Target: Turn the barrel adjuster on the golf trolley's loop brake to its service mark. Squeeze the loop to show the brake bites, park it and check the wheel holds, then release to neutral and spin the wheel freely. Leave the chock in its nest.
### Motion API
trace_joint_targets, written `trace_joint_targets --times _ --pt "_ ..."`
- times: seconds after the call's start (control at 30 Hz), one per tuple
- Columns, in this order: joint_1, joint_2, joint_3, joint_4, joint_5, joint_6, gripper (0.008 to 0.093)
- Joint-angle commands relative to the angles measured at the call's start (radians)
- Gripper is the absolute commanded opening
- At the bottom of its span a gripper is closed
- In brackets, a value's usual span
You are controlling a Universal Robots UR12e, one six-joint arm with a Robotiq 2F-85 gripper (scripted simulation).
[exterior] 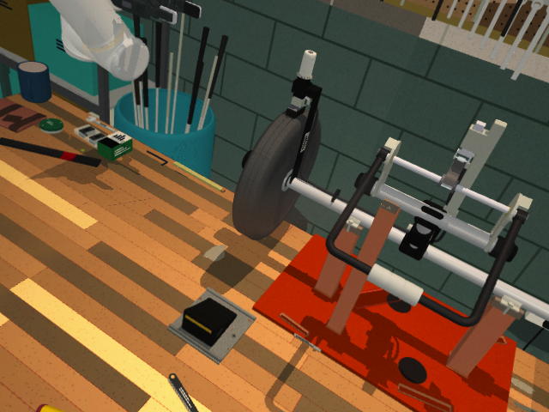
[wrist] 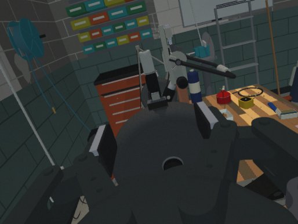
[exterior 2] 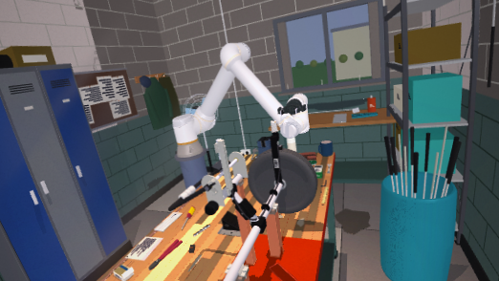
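Note:
My gripper (wrist: 153, 132) is largely hidden by its own dark body in the wrist camera; it is open and holds nothing, hovering above the bench behind the wheel. The grey trolley wheel (exterior: 272, 175) stands upright on its white axle at the bench's far edge, with the white-capped barrel adjuster (exterior: 307, 64) on a black bracket above it. The black brake loop (exterior: 417, 275) with its white grip hangs from the frame over the red base plate (exterior: 386, 328). The black chock (exterior: 208, 320) sits in its grey nest tray on the bench.
The bench's far edge runs just behind the wheel, with a teal bin of club shafts (exterior: 166, 126) beyond it. Small boxes (exterior: 114, 146), a blue mug (exterior: 34, 80) and a black-and-red tool (exterior: 49, 152) lie at the bench's left end.

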Motion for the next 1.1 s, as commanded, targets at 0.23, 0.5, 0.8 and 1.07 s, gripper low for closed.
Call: trace_joint_targets --times 0.23,0.5,0.8,1.07 --pt "0.0 0.069 -0.006 -0.061 0.0 0.0 0.072" --pt "0.0 0.246 -0.054 -0.19 0.0 -0.001 0.072" --pt "0.0 0.321 -0.09 -0.235 0.0 -0.001 0.072" --pt "-0.024 0.322 -0.089 -0.236 0.023 -0.001 0.072"
